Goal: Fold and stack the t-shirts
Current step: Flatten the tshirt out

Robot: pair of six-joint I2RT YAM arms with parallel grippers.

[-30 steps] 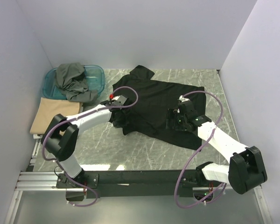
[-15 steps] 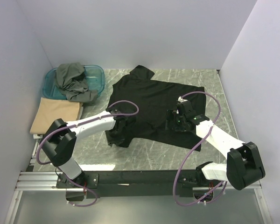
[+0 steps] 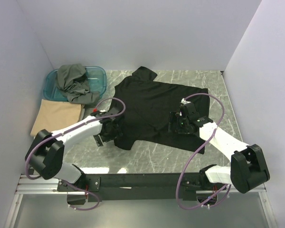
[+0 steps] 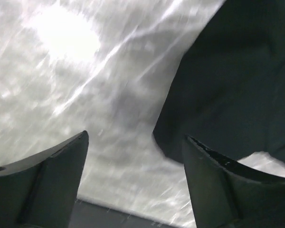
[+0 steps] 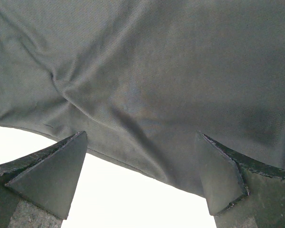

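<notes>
Where the black t-shirt lies spread and somewhat rumpled across the middle of the table, both tools stand over its lower edge. The left tool is at the shirt's lower left corner. In the left wrist view its jaws stand wide apart with nothing held; bare marbled table shows between them, and the dark edge of the shirt fills the upper right of that frame, near the right-hand finger. The right tool is over the lower right part of the same shirt. In the right wrist view its jaws are fully spread and grip nothing; creased black cloth lies beneath them. A tan t-shirt lies folded flat at the left edge of the table. A grey-olive t-shirt sits bunched in a teal tub at upper left.
</notes>
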